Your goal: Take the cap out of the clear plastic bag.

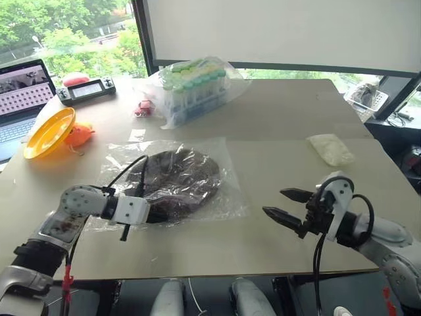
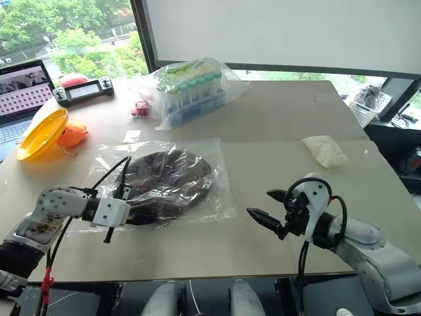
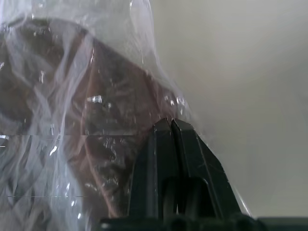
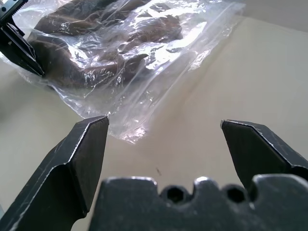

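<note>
Left pincer (image 3: 172, 126) closed, pointing sideways, right pincer (image 4: 163, 127) spread wide open

The cap (image 1: 176, 181) is dark brown inside the clear plastic bag (image 1: 223, 197), on a pale beige counter (image 1: 276, 125). A yellow-orange bowl (image 1: 47, 133) sits beside an orange toy (image 1: 80, 135). The tubes (image 1: 194, 85) have green caps, and the small packet (image 1: 332, 149) is white.

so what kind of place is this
Probably an office or lab: a beige table by big windows, with a laptop, a bagged rack of green-capped tubes and a handheld controller on it.
</note>
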